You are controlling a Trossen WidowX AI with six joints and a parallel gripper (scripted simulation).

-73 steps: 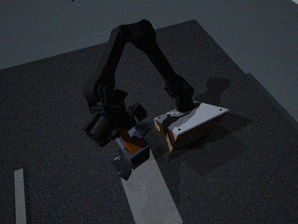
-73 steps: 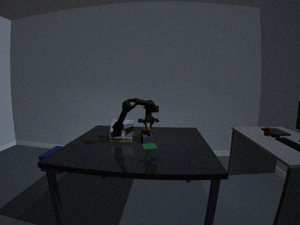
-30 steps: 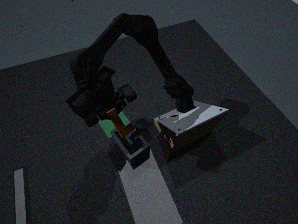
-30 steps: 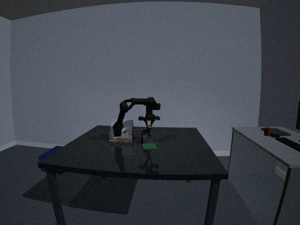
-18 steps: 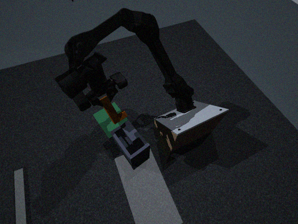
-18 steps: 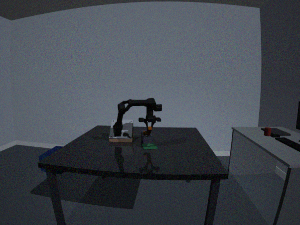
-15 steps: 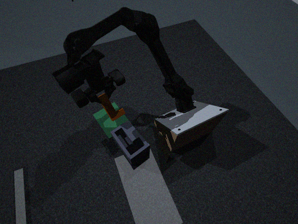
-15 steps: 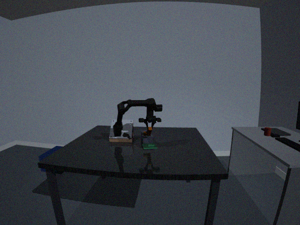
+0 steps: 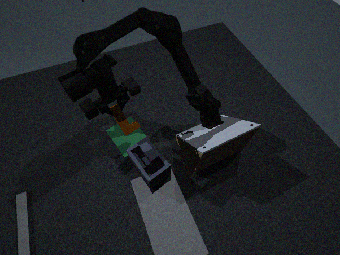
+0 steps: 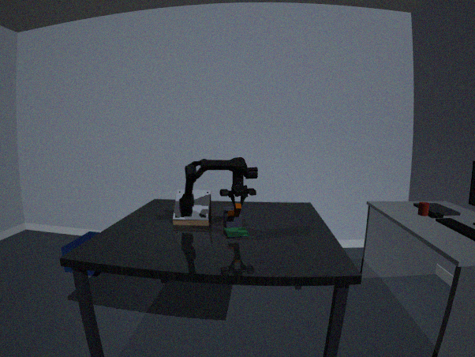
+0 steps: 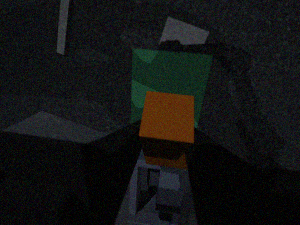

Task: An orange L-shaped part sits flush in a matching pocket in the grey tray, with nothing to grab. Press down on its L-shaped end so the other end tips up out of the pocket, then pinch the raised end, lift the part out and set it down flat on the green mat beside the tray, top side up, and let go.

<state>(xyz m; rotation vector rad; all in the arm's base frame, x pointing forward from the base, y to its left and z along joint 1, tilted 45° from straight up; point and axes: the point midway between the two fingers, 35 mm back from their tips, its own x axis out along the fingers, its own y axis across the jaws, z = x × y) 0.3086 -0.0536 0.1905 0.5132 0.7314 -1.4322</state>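
Observation:
My gripper is shut on one end of the orange L-shaped part. The part is out of its pocket, in the air and steeply tilted, with its L-shaped end lowest. In the top view it overlaps the green mat; the exterior view shows a gap between part and mat. The grey tray stands beside the mat, its dark pocket empty. The wrist view shows the held end; much of the part's length is hidden there.
The arm's base stands on a white-topped box at the right of the top view, across a gap from the tray. A pale strip of reflected light lies on the dark table, running out from the tray.

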